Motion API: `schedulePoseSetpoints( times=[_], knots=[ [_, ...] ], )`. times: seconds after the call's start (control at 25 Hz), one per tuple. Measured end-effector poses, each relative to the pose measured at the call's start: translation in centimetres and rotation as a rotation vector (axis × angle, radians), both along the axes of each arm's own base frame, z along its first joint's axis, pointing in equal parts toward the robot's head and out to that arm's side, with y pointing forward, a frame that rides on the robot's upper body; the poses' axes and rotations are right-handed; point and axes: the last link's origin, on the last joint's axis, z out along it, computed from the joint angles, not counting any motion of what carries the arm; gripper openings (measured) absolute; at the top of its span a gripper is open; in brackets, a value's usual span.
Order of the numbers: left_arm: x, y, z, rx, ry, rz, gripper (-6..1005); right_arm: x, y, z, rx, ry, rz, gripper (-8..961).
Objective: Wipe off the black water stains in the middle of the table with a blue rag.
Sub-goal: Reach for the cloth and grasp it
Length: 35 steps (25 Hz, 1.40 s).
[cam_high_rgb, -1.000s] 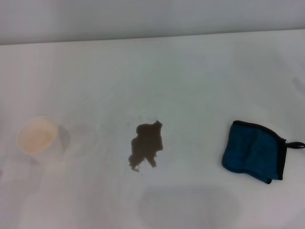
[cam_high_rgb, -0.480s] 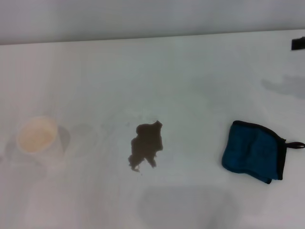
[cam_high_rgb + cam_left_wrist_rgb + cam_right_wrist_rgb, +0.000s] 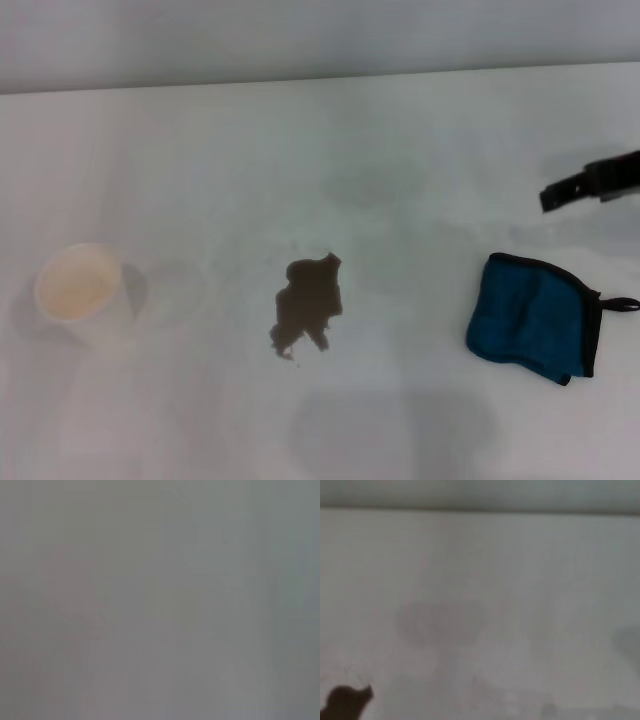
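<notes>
The black water stains (image 3: 307, 304) lie as a dark jagged blotch in the middle of the white table (image 3: 320, 160). A corner of the blotch also shows in the right wrist view (image 3: 345, 702). The blue rag (image 3: 532, 317), teal with black edging and a small loop, lies flat to the right of the stains. My right gripper (image 3: 590, 183) reaches in from the right edge, above and behind the rag, apart from it. My left gripper is out of view; the left wrist view shows only plain grey.
A white paper cup (image 3: 80, 291) stands at the left of the table. The table's far edge (image 3: 320, 78) runs along the top against a grey wall.
My right gripper has come in from the right edge and moved down and leftward toward the rag. The rag, stains and cup have not moved.
</notes>
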Motion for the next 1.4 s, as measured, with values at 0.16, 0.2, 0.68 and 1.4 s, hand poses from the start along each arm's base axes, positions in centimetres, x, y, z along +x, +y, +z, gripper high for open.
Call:
schedulePoseSetpoints(
  times=[0.16,0.2,0.68,1.4],
  knots=[
    [0.2,0.6,0.2,0.007,0.012,-0.010,883,-0.8,-0.1,-2.9,-0.049,-0.072,-0.036,826],
    [0.2,0.7,0.3,0.012,0.015,-0.011,884,-1.0,-0.2,-3.5,-0.058,-0.077,-0.038,824],
    [0.3,1.8,1.1,0.041,0.030,-0.019,884,-1.0,-1.8,-7.8,-0.136,-0.218,-0.136,725],
    [0.2,1.7,1.5,0.076,0.023,-0.011,883,-0.6,-2.0,-10.8,-0.253,-0.297,-0.173,663]
  ],
)
